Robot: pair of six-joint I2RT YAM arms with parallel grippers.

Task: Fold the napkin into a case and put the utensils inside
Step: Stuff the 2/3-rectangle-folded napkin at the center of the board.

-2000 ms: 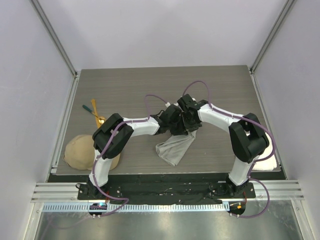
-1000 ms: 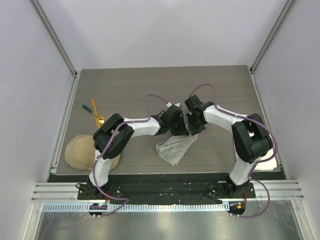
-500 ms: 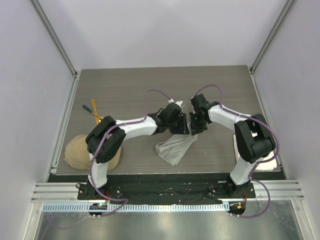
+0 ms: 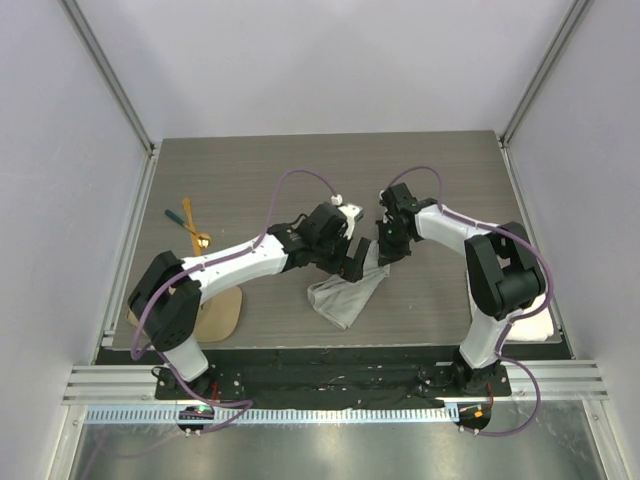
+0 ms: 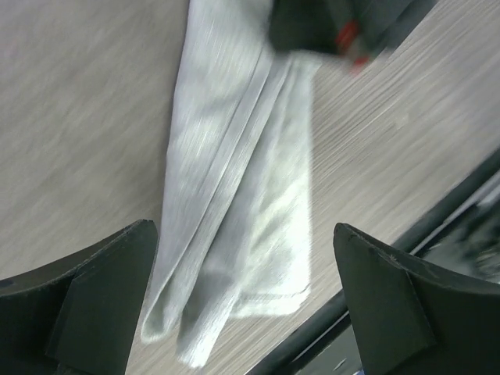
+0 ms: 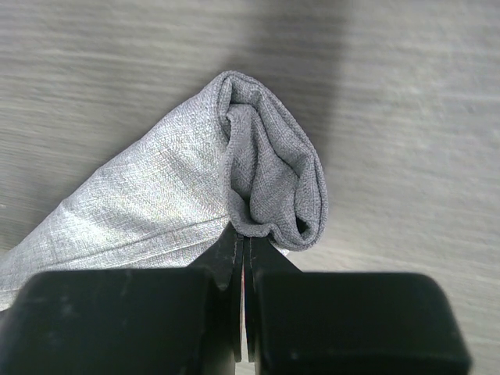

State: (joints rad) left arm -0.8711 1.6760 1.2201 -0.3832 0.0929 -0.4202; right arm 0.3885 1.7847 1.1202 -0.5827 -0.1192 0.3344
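Utensils (image 4: pixel 190 226) lie in a small cluster near the table's (image 4: pixel 250 170) left edge, close beside the left arm. The tan cap (image 4: pixel 218 314) sits at the near-left corner, partly hidden by the left arm.

The left gripper (image 5: pixel 242 230) is at table centre, over the napkin (image 4: pixel 343 296). Its jaws stand spread wide with nothing between them but air. In the left wrist view the napkin (image 5: pixel 238 195) lies flat on the table below the gap, running lengthwise between the two fingers (image 5: pixel 94 305) and touching neither. The view is motion-blurred.

The napkin is folded into a long narrow strip, slanting from the near end up toward the right gripper (image 4: pixel 385 250). Its near end is close to the table's front edge.

The right gripper (image 6: pixel 244 242) has its jaws fully closed, pinching the bunched far end of the napkin (image 6: pixel 262 183), where the cloth folds over itself in a rounded hump. The rest of the strip trails off to the left of that view, on the table.

A white towel (image 4: pixel 543 326) lies at the near-right corner, behind the right arm's base. There is bare wood across the far half of the table and to the right of the napkin.
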